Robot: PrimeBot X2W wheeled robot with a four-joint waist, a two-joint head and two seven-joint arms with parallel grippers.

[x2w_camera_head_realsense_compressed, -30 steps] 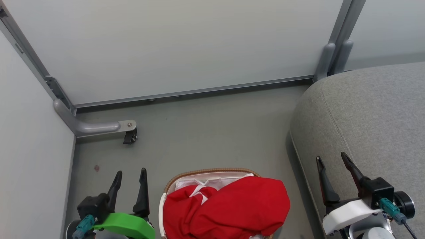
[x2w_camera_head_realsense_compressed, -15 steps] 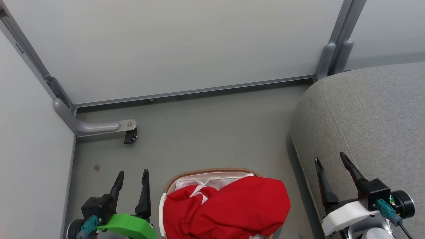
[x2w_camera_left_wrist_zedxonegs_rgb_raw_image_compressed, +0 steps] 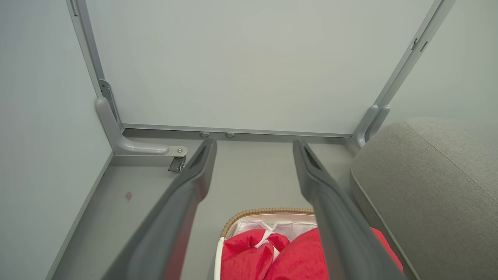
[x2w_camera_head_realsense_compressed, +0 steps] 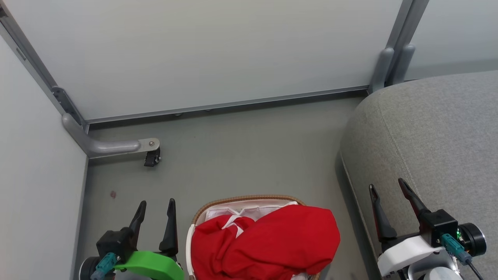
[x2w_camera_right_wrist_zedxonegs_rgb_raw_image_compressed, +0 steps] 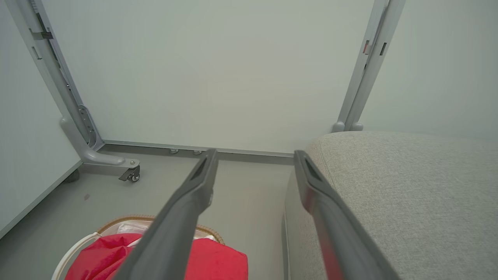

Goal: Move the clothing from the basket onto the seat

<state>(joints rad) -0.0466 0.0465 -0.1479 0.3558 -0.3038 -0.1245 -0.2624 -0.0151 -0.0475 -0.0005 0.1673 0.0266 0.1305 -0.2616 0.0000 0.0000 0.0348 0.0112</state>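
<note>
Left pincer (x2w_camera_head_realsense_compressed: 156,202) and right pincer (x2w_camera_head_realsense_compressed: 387,184) wide, empty. Risk: grasping the heaped red clothing (x2w_camera_head_realsense_compressed: 268,241) may snag the white liner (x2w_camera_head_realsense_compressed: 253,212), tipping the basket (x2w_camera_head_realsense_compressed: 241,199), or fall short of the seat (x2w_camera_head_realsense_compressed: 435,128).

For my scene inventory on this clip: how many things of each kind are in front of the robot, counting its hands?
hands: 2, the left hand and the right hand, both open
basket: 1
red clothing: 1 heap; I cannot count the garments in it apart
seat: 1
caster wheel: 1
total: 6
</note>
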